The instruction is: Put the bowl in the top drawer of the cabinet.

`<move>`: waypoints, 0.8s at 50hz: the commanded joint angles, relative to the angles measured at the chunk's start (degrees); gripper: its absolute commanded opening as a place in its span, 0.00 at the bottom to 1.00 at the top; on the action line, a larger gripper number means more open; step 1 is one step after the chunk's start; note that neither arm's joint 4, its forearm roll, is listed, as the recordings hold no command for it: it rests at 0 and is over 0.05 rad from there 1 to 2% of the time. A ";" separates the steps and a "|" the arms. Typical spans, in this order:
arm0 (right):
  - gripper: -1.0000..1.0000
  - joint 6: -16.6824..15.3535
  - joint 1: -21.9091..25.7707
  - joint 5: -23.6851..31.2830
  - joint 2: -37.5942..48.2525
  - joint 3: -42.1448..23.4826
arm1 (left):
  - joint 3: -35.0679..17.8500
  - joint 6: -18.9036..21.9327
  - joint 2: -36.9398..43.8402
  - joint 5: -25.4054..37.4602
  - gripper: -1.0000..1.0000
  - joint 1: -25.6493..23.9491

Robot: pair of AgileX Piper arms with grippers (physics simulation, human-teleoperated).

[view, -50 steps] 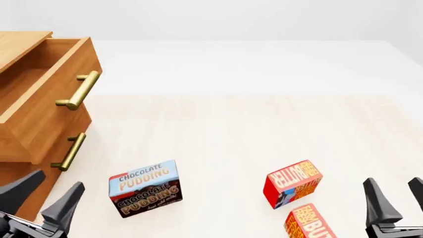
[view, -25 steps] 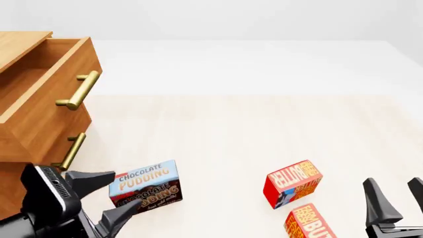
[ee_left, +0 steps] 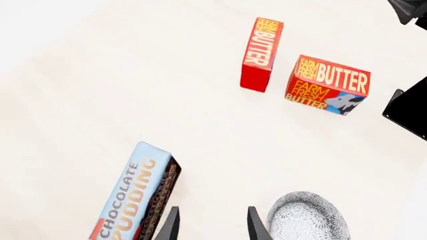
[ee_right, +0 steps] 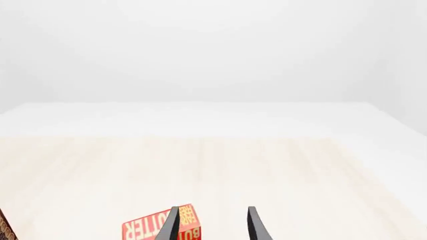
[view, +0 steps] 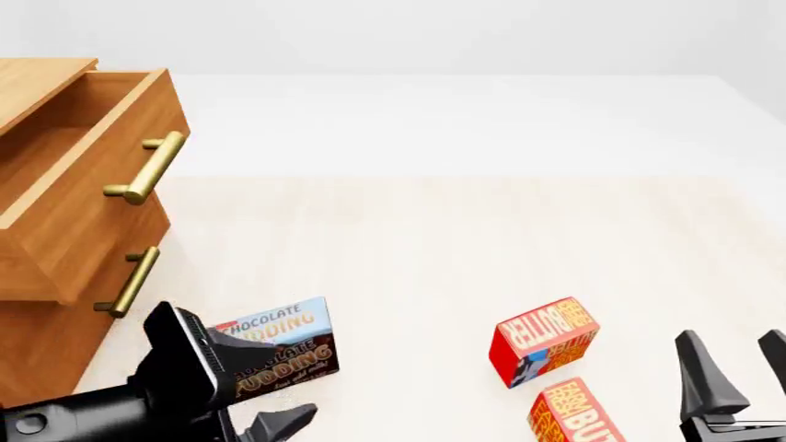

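Observation:
The bowl (ee_left: 308, 218), white with a fine grey pattern, shows only in the left wrist view, on the table just outside one finger of my left gripper (ee_left: 212, 227). That gripper is open with bare table between its fingers; the chocolate pudding box (ee_left: 137, 200) lies on its other side. The front view does not show the bowl. There the cabinet (view: 50, 331) stands at the left with its top drawer (view: 92, 175) pulled open. My right gripper (view: 741, 368) hovers open and empty at the near right.
Two red butter boxes (view: 543, 339) (view: 572, 414) lie near the right gripper. The pudding box (view: 280, 348) stands in front of the cabinet, right beside the left wrist (view: 184, 361). The lower drawer's brass handle (view: 129, 281) sticks out toward the table.
My left arm has swung right and turned, from beside the cabinet's base to next to the pudding box. The right arm and all boxes have stayed still.

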 commanded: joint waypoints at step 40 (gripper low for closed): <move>1.00 0.17 -0.11 0.03 -0.06 0.00 | 2.72 -9.09 12.87 -6.73 1.00 -12.61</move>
